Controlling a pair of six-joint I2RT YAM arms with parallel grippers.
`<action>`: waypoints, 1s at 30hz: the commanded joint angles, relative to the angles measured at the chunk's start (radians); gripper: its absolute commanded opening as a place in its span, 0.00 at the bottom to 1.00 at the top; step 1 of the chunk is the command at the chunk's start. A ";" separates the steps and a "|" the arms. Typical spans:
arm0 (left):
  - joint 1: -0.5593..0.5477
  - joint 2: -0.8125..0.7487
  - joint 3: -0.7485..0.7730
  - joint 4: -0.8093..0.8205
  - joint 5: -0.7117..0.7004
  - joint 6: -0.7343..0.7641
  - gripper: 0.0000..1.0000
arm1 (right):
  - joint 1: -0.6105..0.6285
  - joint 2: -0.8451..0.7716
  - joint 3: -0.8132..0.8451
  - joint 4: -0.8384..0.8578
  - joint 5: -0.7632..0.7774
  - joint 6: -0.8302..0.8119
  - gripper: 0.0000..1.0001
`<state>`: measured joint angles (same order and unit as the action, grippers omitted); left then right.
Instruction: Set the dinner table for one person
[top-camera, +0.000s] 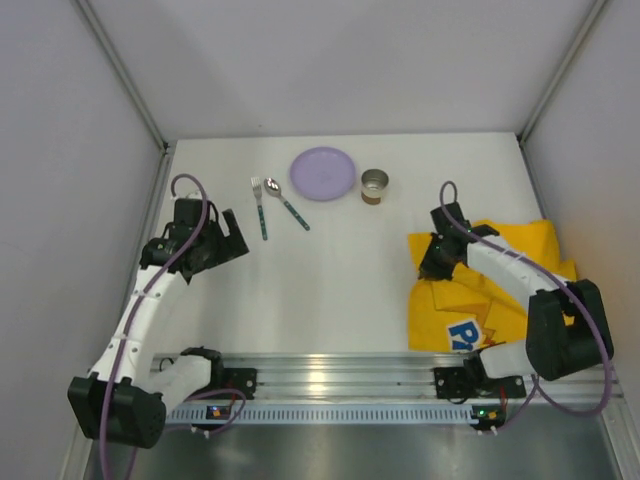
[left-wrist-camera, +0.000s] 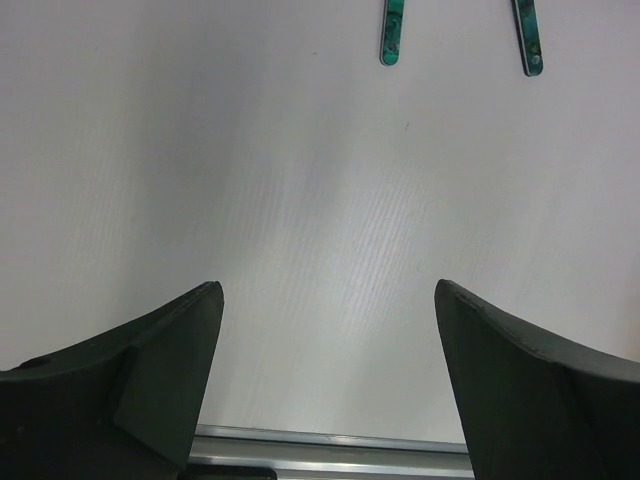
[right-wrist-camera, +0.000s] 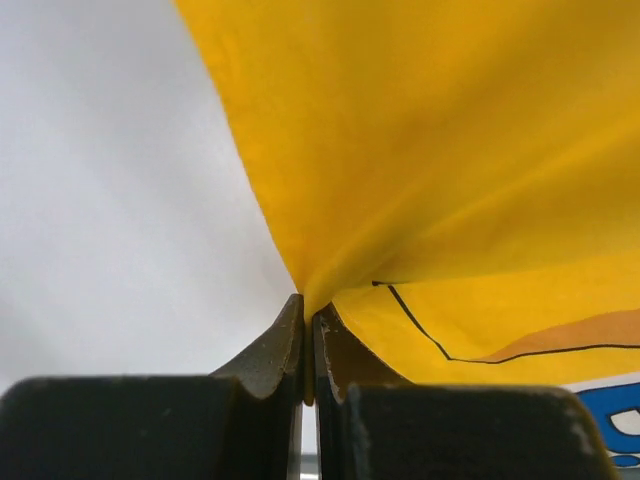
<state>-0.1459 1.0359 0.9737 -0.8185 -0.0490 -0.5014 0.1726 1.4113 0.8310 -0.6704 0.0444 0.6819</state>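
- The counter (top-camera: 330, 300), a large white matte top, filled the middle of the overhead view, from the arm bases at the bottom to the back wall at the top.
- Nearest, at lower right, a yellow cloth (top-camera: 505, 285) lay rumpled on the counter under the right arm, with a blue print showing at its bottom edge.
- The right tool (right-wrist-camera: 308, 335) was pressed together on the cloth's left edge. Its wrist view showed a fold of yellow fabric pinched between the fingers (right-wrist-camera: 275, 350) and rising from them in a ridge.
- The left tool (left-wrist-camera: 328, 290) hung at middle left, spread wide and holding nothing, with bare counter beneath it.
- Farther up, a fork (top-camera: 259, 212) and spoon (top-camera: 287, 204) lay side by side but apart. A purple plate (top-camera: 323, 173) sat just right of them and a cup (top-camera: 374, 186) just right of the plate, all near the top edge of the counter.
- The step in hand looked like taking hold of the cloth to lay it out as a placemat. Nothing stood on it yet.
- The next move would likely call for lifting the pinched edge and drawing it toward the counter's centre without letting the fabric slip.
- The right tool would probably pull the cloth flat alone, with the pull stopping short of the cutlery.
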 joint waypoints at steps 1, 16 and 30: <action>-0.003 -0.039 0.051 -0.016 -0.060 0.029 0.92 | 0.227 -0.092 -0.007 0.080 -0.153 0.255 0.00; -0.003 -0.120 0.080 -0.099 -0.112 0.049 0.93 | 0.685 0.368 0.494 0.265 -0.193 0.508 0.00; -0.003 -0.143 0.080 -0.122 -0.141 0.032 0.95 | 0.729 0.462 0.708 0.210 -0.269 0.432 1.00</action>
<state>-0.1459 0.8928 1.0344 -0.9489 -0.1822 -0.4686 0.8936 1.9438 1.5040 -0.4194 -0.2253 1.1614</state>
